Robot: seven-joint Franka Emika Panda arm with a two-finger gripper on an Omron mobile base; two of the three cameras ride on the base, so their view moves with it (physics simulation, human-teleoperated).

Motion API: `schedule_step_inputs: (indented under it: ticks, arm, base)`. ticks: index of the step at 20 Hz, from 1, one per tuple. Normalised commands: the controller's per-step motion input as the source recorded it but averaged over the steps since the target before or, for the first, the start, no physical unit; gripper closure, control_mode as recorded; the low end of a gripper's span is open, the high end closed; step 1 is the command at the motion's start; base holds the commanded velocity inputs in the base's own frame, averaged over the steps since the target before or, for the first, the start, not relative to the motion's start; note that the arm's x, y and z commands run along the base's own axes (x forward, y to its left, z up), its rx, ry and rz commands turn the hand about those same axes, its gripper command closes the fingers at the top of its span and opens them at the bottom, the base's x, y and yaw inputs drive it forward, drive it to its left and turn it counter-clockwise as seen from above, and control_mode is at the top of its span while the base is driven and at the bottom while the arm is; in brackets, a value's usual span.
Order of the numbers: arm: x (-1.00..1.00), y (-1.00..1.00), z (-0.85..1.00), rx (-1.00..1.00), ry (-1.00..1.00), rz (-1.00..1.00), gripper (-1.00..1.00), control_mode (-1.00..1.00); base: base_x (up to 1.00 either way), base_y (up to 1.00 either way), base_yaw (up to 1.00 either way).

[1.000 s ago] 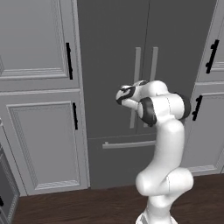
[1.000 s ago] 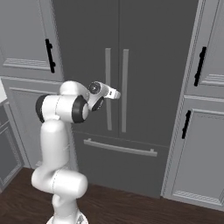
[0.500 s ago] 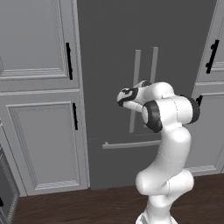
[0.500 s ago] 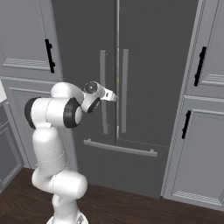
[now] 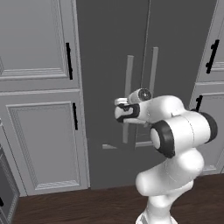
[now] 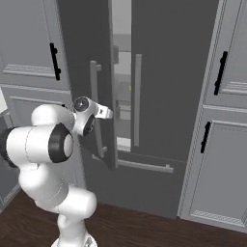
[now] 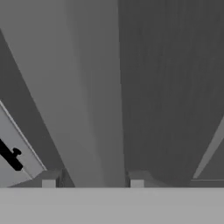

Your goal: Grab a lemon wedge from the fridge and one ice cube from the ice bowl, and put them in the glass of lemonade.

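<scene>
Fridge [image 6: 159,72] centre frame, left door [image 6: 87,58] swung ajar, pale interior showing in gap. Jaws closed around left door's bar handle [image 6: 98,116], mid-height. Tiny yellow speck inside gap, identity unclear.

fridge [image 6: 159,72] left door ajar, fingers [image 6: 107,114] at handle [image 6: 96,108]

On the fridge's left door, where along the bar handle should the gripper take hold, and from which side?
Grip the left door's bar handle around mid-height, coming straight at the door's front with one finger on each side of the bar. It is a long, thin vertical bar standing off the door, so the jaws can straddle it. The gripper already sits about there.
</scene>
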Motion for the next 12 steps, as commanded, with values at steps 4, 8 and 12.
schedule_step_inputs:
  ticks: [4, 8, 12]
  arm:
    - [-0.71, 0.53, 0.97, -0.04, 0.11, 0.04, 1.00, -1.00]
    - [-0.73, 0.47, 0.99, -0.04, 0.10, 0.00, 1.00, -1.00]
    - [-0.67, 0.58, 0.79, -0.05, 0.12, 0.00, 1.00, -1.00]
  base:
    - [0.00, 0.00, 0.00]
    - [0.00, 0.00, 0.00]
    - [0.00, 0.00, 0.00]
